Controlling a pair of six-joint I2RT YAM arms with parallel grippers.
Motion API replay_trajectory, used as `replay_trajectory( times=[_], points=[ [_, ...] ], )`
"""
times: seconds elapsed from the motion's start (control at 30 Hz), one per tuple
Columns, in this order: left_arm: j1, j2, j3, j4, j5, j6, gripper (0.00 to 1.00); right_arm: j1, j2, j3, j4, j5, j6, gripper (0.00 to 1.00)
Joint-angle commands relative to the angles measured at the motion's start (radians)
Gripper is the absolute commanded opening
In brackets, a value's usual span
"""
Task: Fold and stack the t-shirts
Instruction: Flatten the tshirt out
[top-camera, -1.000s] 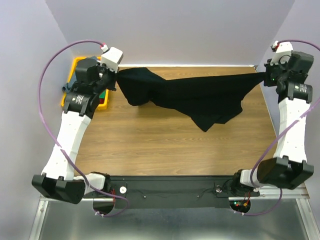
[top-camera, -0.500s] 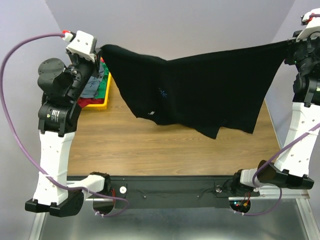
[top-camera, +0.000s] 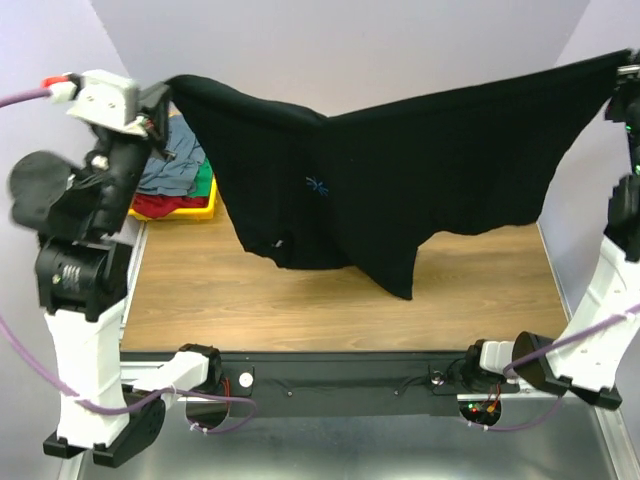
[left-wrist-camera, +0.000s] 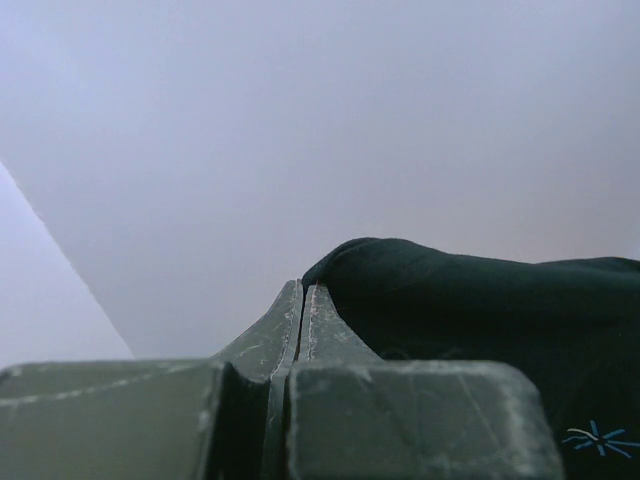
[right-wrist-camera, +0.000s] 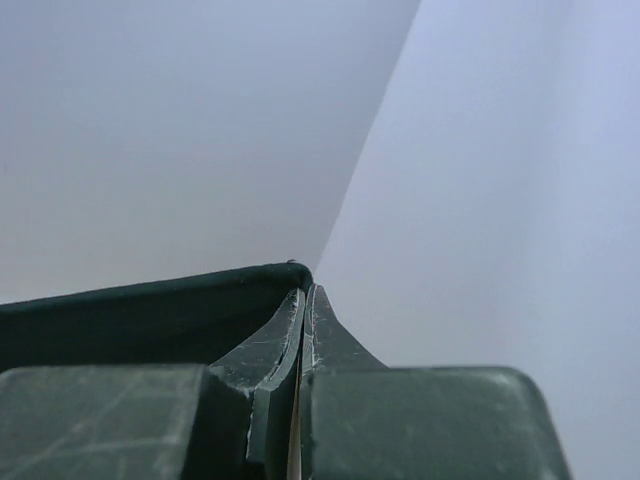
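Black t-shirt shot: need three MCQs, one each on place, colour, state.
1. Where does the yellow tray sit on the table? A far left corner; B far right corner; C near edge, middle.
2. What colour is the small logo on the black t-shirt? A orange; B blue; C yellow.
3. How is the black t-shirt? A folded flat on the table; B bunched in the tray; C held up, spread between the left gripper and right gripper.
Answers: 1 A, the top view shows it at the far left edge. 2 B, the mark shows blue in the top and left wrist views. 3 C, each gripper is shut on black cloth in its wrist view.
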Motion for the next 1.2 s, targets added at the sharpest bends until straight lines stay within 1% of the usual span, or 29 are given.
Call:
replay_trajectory(
  times=[0.0, 0.1, 0.2, 0.3, 0.43, 0.47, 0.53, 0.57, 0.6, 0.7, 0.73, 0.8, 0.83, 0.87, 0.9, 0.93, 0.97, 1.0, 1.03, 1.1, 1.13, 1.17],
  points=[
    [0.014, -0.049, 0.097, 0.086, -0.05, -0.017, 0.0, -0.008, -0.047, 0.06, 0.108, 0.07, -0.008, 0.01],
    [0.012, -0.052, 0.09, 0.086, -0.039, -0.02, 0.0, -0.008, -0.058, 0.032, 0.128, 0.073, -0.02, 0.01],
    [0.012, -0.042, 0.047, 0.115, -0.025, -0.011, 0.0, -0.008, -0.055, -0.04, 0.168, 0.079, -0.026, 0.01],
    [0.014, 0.01, 0.034, 0.154, -0.007, -0.002, 0.0, -0.008, -0.003, -0.072, 0.199, 0.061, -0.008, 0.01],
    [0.012, 0.141, 0.062, 0.229, 0.004, 0.02, 0.0, -0.008, 0.112, -0.031, 0.232, -0.005, 0.047, 0.01],
    [0.014, 0.165, 0.07, 0.244, 0.008, 0.024, 0.0, -0.008, 0.168, -0.019, 0.245, -0.013, 0.055, 0.0],
    [0.012, 0.219, 0.096, 0.301, 0.013, 0.03, 0.0, -0.008, 0.228, 0.036, 0.274, -0.034, 0.076, 0.01],
    [0.012, 0.281, 0.108, 0.312, 0.015, 0.043, 0.0, -0.008, 0.256, 0.058, 0.286, -0.039, 0.084, 0.01],
    [0.014, 0.317, 0.143, 0.35, 0.028, 0.046, 0.0, -0.008, 0.317, 0.095, 0.314, -0.042, 0.098, 0.0],
    [0.014, 0.455, 0.22, 0.414, 0.051, 0.079, 0.0, -0.006, 0.414, 0.184, 0.347, -0.05, 0.13, 0.0],
    [0.014, 0.487, 0.235, 0.478, 0.05, 0.092, 0.0, -0.006, 0.472, 0.249, 0.379, -0.051, 0.153, 0.01],
    [0.014, 0.573, 0.302, 0.543, 0.035, 0.104, 0.0, 0.0, 0.528, 0.311, 0.41, -0.044, 0.171, 0.01],
    [0.02, 0.599, 0.336, 0.594, 0.016, 0.109, 0.0, 0.009, 0.563, 0.331, 0.462, -0.038, 0.176, 0.01],
    [0.023, 0.656, 0.375, 0.618, 0.004, 0.106, 0.0, 0.014, 0.571, 0.343, 0.495, -0.016, 0.178, 0.01],
    [0.032, 0.684, 0.463, 0.64, -0.008, 0.097, 0.0, 0.018, 0.574, 0.34, 0.536, 0.002, 0.181, 0.01],
    [0.052, 0.734, 0.516, 0.68, -0.027, 0.066, 0.0, 0.022, 0.572, 0.331, 0.617, 0.027, 0.193, 0.01],
    [0.063, 0.757, 0.565, 0.697, -0.036, 0.051, 0.0, 0.022, 0.571, 0.328, 0.656, 0.034, 0.198, 0.01],
    [0.08, 0.793, 0.655, 0.73, -0.051, 0.02, 0.0, 0.023, 0.569, 0.328, 0.721, 0.054, 0.216, 0.01],
    [0.08, 0.793, 0.694, 0.743, -0.048, 0.02, 0.0, 0.023, 0.569, 0.33, 0.761, 0.054, 0.23, 0.01],
    [0.101, 0.808, 0.731, 0.787, -0.045, 0.003, 0.0, 0.025, 0.559, 0.313, 0.818, 0.064, 0.245, 0.01],
    [0.115, 0.795, 0.717, 0.836, -0.035, 0.004, 0.0, 0.025, 0.554, 0.299, 0.873, 0.061, 0.259, 0.01],
    [0.121, 0.782, 0.699, 0.864, -0.03, 0.001, 0.0, 0.025, 0.548, 0.282, 0.893, 0.053, 0.262, 0.01]
  ],
)
